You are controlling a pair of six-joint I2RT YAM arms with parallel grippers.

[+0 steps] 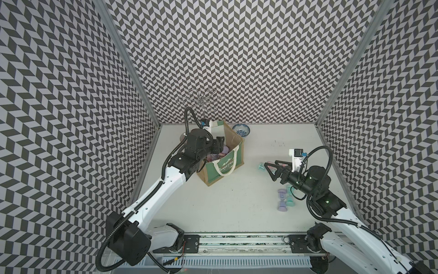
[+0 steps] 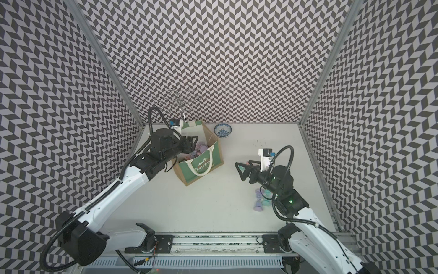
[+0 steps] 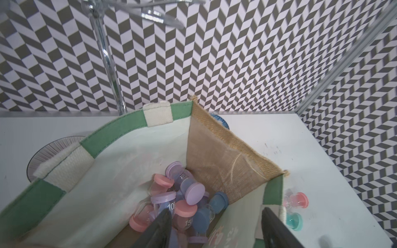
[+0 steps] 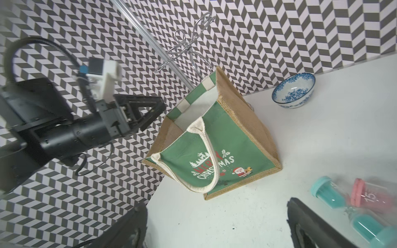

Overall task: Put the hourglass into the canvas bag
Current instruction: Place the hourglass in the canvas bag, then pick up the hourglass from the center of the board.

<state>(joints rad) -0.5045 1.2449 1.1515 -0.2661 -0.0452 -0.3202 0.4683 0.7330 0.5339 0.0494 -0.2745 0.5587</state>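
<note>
Blue-patterned bowl (image 1: pixel 241 130) on white table (image 1: pixel 237 201), chrome wire stand (image 3: pixel 107 62), chevron-patterned walls (image 1: pixel 237 59)

The white-and-black left arm (image 1: pixel 163 187) stretches forward, its black left gripper (image 1: pixel 219 144) angled downward, jaws apart with nothing between them. The white-and-black right arm (image 1: pixel 360 237) bends inward, its black right gripper (image 1: pixel 270 164) spread wide, empty.
</note>
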